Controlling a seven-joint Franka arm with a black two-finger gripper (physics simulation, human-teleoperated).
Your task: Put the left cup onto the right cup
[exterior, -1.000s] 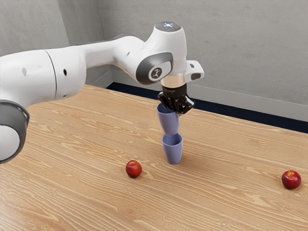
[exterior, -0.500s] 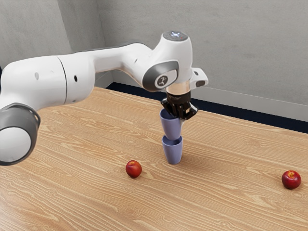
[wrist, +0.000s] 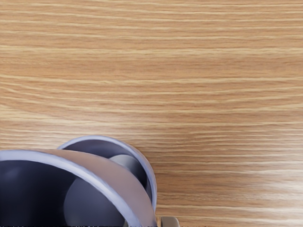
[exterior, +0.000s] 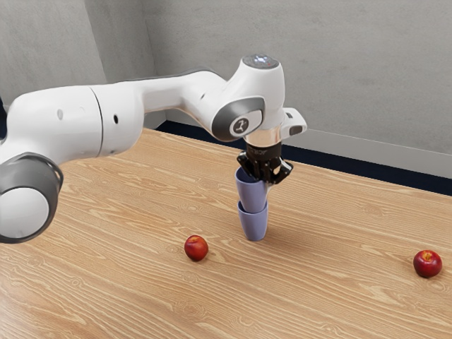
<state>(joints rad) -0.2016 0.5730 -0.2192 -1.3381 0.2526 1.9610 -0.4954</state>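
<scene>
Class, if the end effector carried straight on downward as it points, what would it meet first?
Probably the lower cup: it stands directly beneath the upper cup that the end effector grips.

The top cup [exterior: 250,187] has its base hidden inside the lower cup [exterior: 253,222]. In the wrist view the edge cuts off the top cup, which covers most of the lower cup.
</scene>
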